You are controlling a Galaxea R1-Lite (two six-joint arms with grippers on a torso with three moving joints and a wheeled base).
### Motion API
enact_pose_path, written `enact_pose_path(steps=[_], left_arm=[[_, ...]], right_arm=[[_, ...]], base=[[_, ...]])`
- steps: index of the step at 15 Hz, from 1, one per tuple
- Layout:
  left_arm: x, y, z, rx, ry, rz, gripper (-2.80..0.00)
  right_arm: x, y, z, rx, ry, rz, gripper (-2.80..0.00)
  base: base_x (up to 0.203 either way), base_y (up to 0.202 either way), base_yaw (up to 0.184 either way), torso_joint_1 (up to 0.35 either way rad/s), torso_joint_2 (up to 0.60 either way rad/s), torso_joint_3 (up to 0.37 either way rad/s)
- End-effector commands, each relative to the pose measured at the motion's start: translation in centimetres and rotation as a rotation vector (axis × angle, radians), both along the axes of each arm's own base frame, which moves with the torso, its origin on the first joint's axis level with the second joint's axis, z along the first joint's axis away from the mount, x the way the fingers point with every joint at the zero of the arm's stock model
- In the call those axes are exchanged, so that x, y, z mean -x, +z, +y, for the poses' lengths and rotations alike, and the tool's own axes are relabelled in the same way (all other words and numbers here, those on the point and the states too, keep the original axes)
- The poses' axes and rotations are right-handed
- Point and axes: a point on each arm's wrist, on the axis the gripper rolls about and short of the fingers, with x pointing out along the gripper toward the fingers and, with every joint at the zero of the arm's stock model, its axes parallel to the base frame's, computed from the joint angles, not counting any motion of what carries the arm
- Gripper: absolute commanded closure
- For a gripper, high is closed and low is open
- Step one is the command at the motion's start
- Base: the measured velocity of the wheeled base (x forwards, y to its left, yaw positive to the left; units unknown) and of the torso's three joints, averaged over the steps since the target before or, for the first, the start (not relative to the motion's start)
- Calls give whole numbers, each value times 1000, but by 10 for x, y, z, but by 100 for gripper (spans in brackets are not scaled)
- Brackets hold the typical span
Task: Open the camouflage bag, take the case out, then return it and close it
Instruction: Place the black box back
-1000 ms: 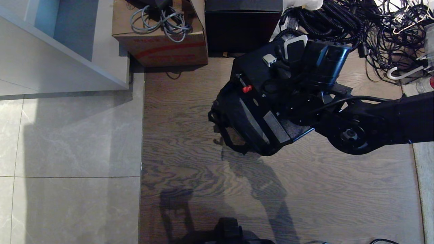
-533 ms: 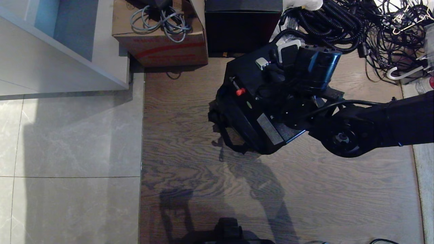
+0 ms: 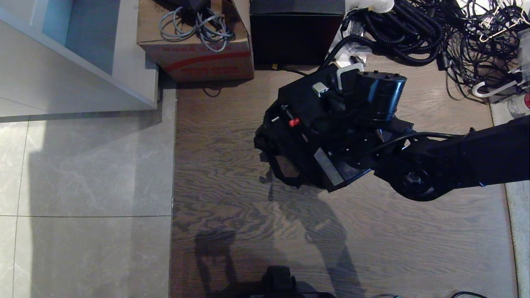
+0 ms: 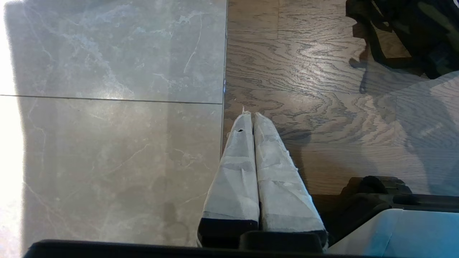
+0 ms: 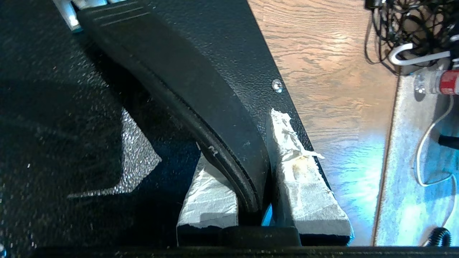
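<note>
The case [image 3: 308, 124], black and speckled with a small red part [image 3: 294, 122] on its side, hangs tilted over the wood floor. My right gripper [image 5: 240, 136] is shut on its black top handle [image 5: 200, 89], one taped finger on each side. The camouflage bag [image 4: 416, 32] lies beneath the case and is mostly hidden by it. In the head view only its black edge and strap loop [image 3: 278, 176] stick out on the left. Whether the case's bottom is inside the bag I cannot tell. My left gripper [image 4: 253, 115] is parked high over the floor seam, shut and empty.
A brown cardboard box [image 3: 194, 49] with cables and a plain black cube box [image 3: 296, 37] stand at the back. A tangle of black cables [image 3: 439, 33] fills the back right. A white cabinet [image 3: 83, 70] and grey tiles lie to the left.
The right arm has carried the case a little to the left and nearer to me, still gripping the handle. The left arm has not moved.
</note>
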Motion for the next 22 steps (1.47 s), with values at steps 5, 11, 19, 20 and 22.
enact_pose_path(steps=[5, 11, 19, 20, 22], left_arm=[[0, 0, 0, 0, 0, 0, 0], [0, 0, 0, 0, 0, -1, 0], [0, 0, 0, 0, 0, 0, 0], [0, 0, 0, 0, 0, 0, 0], [0, 0, 0, 0, 0, 0, 0]], right_arm=[[-11, -15, 9, 20, 4, 22, 0], [-18, -17, 17, 41, 84, 29, 0], [-28, -14, 27, 49, 282, 0, 0], [-30, -14, 28, 56, 316, -1, 0], [-35, -22, 31, 67, 326, 5, 0]], base=[[0, 0, 0, 0, 0, 0], [0, 0, 0, 0, 0, 0], [0, 0, 0, 0, 0, 0], [0, 0, 0, 0, 0, 0], [0, 0, 0, 0, 0, 0]])
